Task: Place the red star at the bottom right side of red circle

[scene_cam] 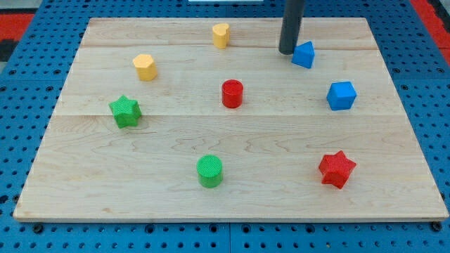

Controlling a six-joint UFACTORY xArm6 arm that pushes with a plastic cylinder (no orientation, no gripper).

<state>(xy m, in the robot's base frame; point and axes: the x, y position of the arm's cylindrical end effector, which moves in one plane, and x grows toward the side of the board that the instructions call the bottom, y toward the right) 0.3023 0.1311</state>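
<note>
The approach was barely begun: the tip (287, 52) sat by the table's (394, 126) top edge, handless, needing the red star (337, 169) pushed toward the red circle (232, 93).

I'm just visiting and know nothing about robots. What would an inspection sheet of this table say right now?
Surface: pale wooden board, flat, resting on blue pegboard.
Job's things: red star near the view's bottom right; red circle mid-board, apart from it.
Clutter: green star, green circle, yellow block, second yellow block, blue triangular block, blue cube.
Grippers: none; my tip sits just left of the blue triangular block, far from the red star.
Cables: nothing seen.
Surroundings: red patches at the top corners.
</note>
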